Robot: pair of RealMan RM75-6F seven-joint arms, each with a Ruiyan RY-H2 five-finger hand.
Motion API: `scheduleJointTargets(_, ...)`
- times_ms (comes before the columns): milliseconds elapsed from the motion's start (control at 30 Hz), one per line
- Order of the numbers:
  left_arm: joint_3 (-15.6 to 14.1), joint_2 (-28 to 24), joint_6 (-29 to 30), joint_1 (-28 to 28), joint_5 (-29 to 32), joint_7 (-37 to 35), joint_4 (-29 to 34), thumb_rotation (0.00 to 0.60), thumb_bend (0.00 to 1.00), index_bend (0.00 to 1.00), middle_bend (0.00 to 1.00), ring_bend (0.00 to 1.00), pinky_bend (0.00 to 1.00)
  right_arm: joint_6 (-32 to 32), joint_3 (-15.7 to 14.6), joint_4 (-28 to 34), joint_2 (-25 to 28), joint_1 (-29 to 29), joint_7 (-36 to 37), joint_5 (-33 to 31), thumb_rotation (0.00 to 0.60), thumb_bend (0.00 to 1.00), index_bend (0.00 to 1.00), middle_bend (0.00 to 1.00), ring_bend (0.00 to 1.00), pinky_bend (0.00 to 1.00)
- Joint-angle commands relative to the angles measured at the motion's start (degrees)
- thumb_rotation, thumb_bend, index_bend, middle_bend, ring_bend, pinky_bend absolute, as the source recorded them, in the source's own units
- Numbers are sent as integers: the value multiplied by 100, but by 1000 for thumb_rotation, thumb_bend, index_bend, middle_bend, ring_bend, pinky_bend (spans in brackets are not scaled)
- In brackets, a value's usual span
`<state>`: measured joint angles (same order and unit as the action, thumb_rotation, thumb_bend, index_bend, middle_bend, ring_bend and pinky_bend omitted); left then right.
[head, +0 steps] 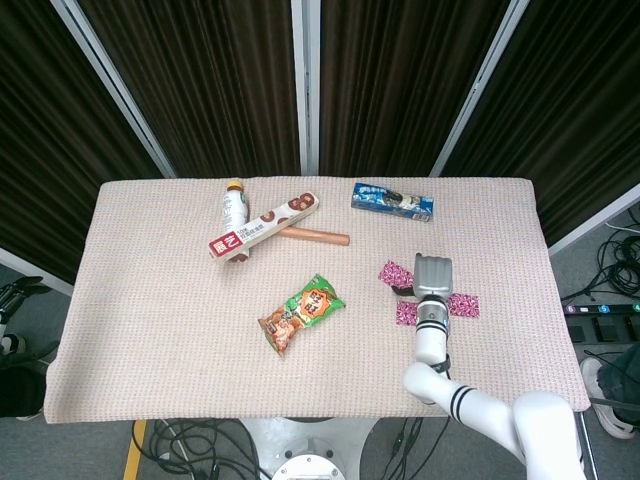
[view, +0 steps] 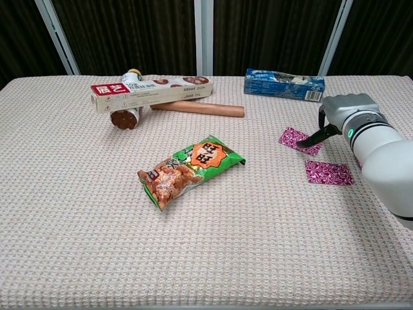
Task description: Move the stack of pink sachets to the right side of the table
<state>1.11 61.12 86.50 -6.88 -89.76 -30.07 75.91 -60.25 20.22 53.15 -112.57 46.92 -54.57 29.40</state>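
The robot's right hand [view: 341, 110] is low over the table, one dark finger touching the small flat pink sachet [view: 298, 139] just to its left. I cannot tell if it pinches. Another pink sachet [view: 329, 172] lies nearer the robot.

head: high, looking down | chest: low, near | shared: table [head: 150, 300]

We see three pink sachets lying flat and apart on the table's right half: one [view: 299, 139] nearest the middle, one [view: 329, 172] nearer the front edge, one [head: 464, 305] furthest right, partly hidden.
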Motion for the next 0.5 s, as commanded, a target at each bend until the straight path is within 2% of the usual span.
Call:
scheduleJointTargets(33,1,3,-13,-4,6,4,-7,600,0,312,285,234,345,91,-8,-91,-38,-13,83,60,255,0,373,1000,1000,1000)
scheduleJointTargets(500,23,31,-100,-22,80,-18,-62,600,0,313,285,234,345,424,20,-327,-117,37,124,139,264,0,383,1000,1000,1000)
